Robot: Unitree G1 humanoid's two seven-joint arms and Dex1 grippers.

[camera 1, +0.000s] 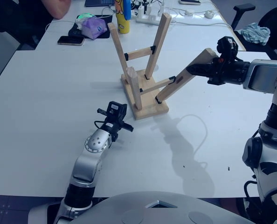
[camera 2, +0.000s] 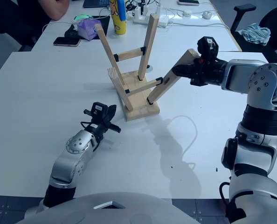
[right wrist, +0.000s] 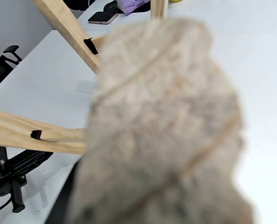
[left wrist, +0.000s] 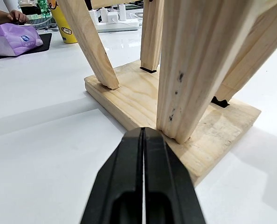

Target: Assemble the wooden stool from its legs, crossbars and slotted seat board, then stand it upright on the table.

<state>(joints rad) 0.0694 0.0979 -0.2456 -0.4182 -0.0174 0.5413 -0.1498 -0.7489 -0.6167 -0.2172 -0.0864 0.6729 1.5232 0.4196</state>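
Note:
The stool stands upside down: its seat board [camera 1: 150,106] lies flat on the white table [camera 1: 45,93] with the legs pointing up. Two far legs [camera 1: 118,49] are joined by a crossbar [camera 1: 138,53]. A near leg [left wrist: 194,70] stands upright. The fourth leg [camera 1: 180,79] leans out to the right, tied to the near leg by a second crossbar [camera 1: 156,85]. My right gripper [camera 1: 198,70] is shut on that leaning leg near its upper end [right wrist: 162,116]. My left gripper [left wrist: 143,135], shut and holding nothing, rests low by the board's near-left corner.
On the table behind stand a yellow bottle [camera 1: 123,16], a purple pouch [camera 1: 94,27], a phone [camera 1: 71,40] and a power strip [camera 1: 150,18]. An office chair with a cloth [camera 1: 255,32] is at the back right. Open tabletop lies left of and in front of the stool.

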